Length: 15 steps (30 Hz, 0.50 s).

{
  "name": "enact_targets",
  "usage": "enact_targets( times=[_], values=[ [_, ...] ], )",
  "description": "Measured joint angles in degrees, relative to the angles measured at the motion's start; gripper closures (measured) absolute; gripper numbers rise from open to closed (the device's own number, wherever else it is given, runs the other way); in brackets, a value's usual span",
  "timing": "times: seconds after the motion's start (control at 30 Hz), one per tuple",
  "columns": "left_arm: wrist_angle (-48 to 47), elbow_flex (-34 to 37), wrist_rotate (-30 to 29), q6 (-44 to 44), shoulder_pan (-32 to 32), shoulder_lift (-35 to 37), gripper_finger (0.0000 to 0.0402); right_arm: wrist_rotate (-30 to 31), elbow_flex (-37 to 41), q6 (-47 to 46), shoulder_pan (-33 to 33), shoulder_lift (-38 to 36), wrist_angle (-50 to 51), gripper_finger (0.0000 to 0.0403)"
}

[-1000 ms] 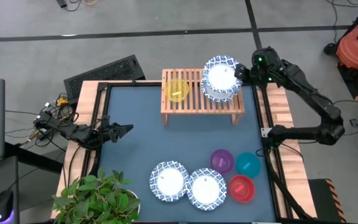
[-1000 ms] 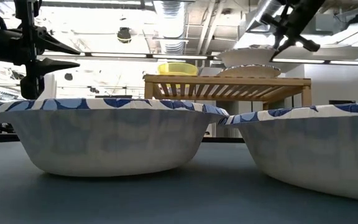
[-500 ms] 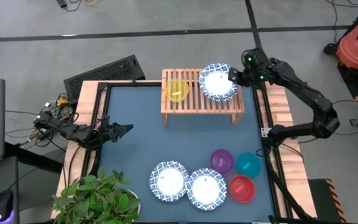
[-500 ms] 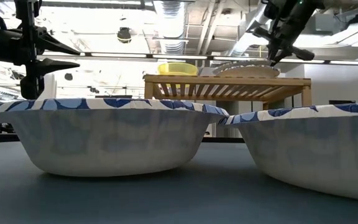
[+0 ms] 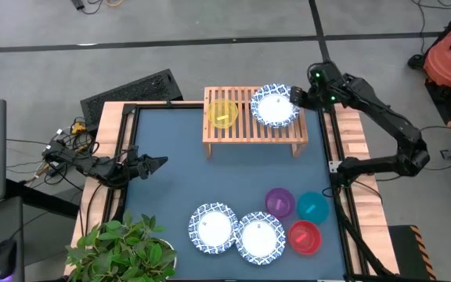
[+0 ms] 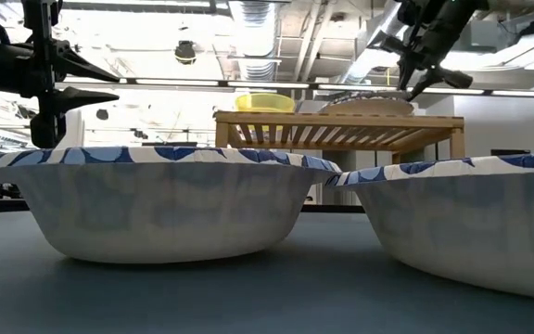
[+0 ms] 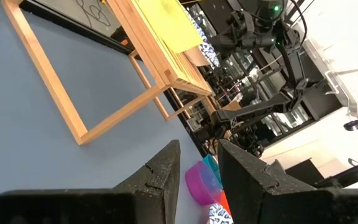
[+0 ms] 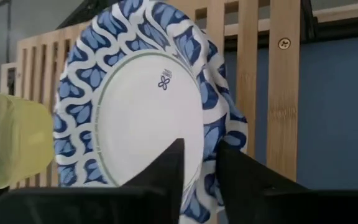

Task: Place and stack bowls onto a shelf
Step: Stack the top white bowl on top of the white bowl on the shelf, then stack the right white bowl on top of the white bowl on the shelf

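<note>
The light-wood shelf (image 5: 245, 129) stands at the table's far side. On it sit a yellow bowl (image 5: 223, 113) and, at its right end, a blue-and-white patterned bowl (image 5: 275, 107), which rests in another patterned bowl that it almost hides. My right gripper (image 5: 294, 95) is opening on the top bowl's far right rim. Two more patterned bowls (image 5: 213, 229) (image 5: 260, 236) and the purple (image 5: 279, 201), teal (image 5: 313, 207) and red (image 5: 304, 236) bowls sit on the table near its front. My left gripper (image 5: 163, 163) waits open and empty at the table's left edge. My right gripper is letting go of the top patterned bowl's rim (image 8: 211, 140) on the side toward the table's far right corner. One finger is over the bowl's inside and one is outside the rim. The fingers come from the right, slanting down. The bowl rests nested on the bowl beneath it.
A potted plant (image 5: 124, 247) fills the near left corner. A black ribbed mat (image 5: 131, 90) lies beyond the far left corner. The blue table top (image 5: 225, 180) is bare between the shelf and the near bowls.
My right gripper has come down and a little toward the table's left with the patterned bowl. The bowl hung above the shelf's right end and now lies nested on the bowl there.
</note>
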<state>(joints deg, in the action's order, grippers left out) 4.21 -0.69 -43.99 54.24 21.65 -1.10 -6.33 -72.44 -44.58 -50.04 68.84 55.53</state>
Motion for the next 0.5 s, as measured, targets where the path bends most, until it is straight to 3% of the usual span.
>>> enact_targets(
  times=[0.27, 0.5],
  values=[
    [0.00, 0.00, 0.02, 0.00, 0.00, 0.00, 0.0308, 0.09, 0.00, -0.44, 0.00, -3.24, 1.21, 0.0198],
    [0.00, 0.00, 0.04, 0.00, 0.00, 0.00, 0.0308, 0.17, 0.00, -1.49, 3.23, -8.24, 6.97, 0.0180]
  ],
)
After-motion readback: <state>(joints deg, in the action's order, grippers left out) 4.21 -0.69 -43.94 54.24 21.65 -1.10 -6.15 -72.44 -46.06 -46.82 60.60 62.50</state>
